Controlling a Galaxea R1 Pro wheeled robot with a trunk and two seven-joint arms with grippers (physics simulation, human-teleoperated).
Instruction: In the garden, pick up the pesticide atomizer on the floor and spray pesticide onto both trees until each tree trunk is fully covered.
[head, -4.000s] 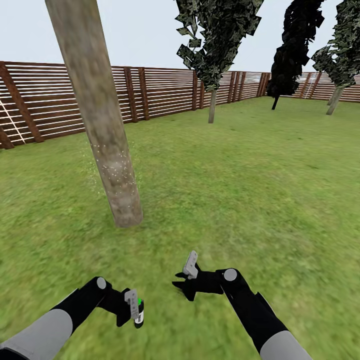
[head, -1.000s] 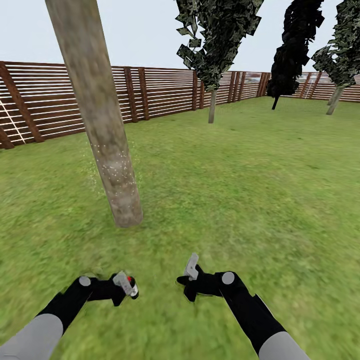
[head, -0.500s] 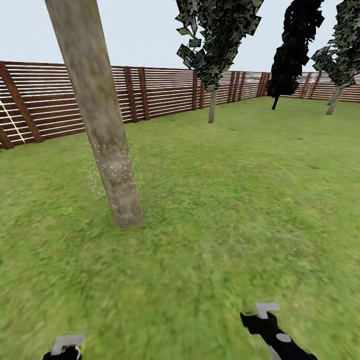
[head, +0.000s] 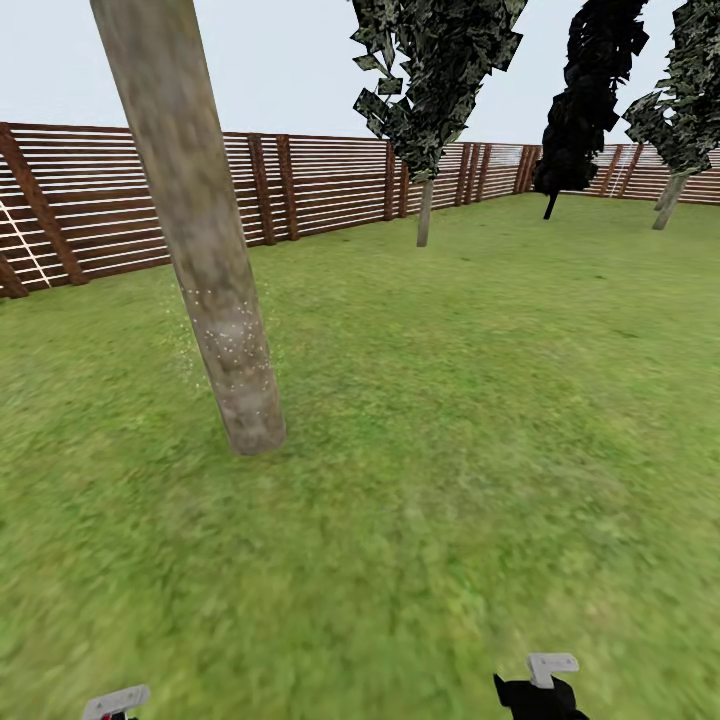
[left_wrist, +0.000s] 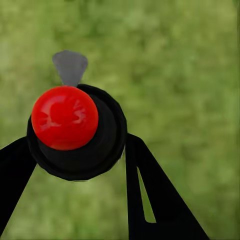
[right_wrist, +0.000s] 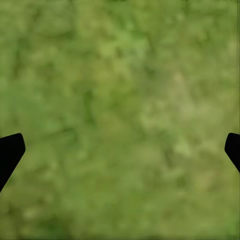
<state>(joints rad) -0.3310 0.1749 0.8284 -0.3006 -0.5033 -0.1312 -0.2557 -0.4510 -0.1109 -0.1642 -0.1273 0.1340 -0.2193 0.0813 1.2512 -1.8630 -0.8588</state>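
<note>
In the head view, the brown slatted fence (head: 120, 200) ran along the far left edge of the lawn (head: 450, 400). Just in front of it rose the tree trunk (head: 200, 230), thick and leaning, with the pesticide (head: 232, 345) showing as fine pale specks across its lower part and in the air beside it. Further right, slimmer trees (head: 430, 90) stood along the far fence line.

At the near edge of the lawn, only the grey tip of the left gripper (head: 115, 703) peeked in, and to the right the black and grey tip of the right gripper (head: 545, 685).

The left wrist view gave what the head view could not: the pesticide atomizer (left_wrist: 75, 131) seen end-on, a dark round body with a red cap facing the camera and a grey trigger piece beyond it, clamped between the black fingers (left_wrist: 150, 195) over grass. The jaws were closed on it.

The right wrist view showed the right fingertips (right_wrist: 10, 152) far apart at the picture's sides, jaws open, with bare grass between.
</note>
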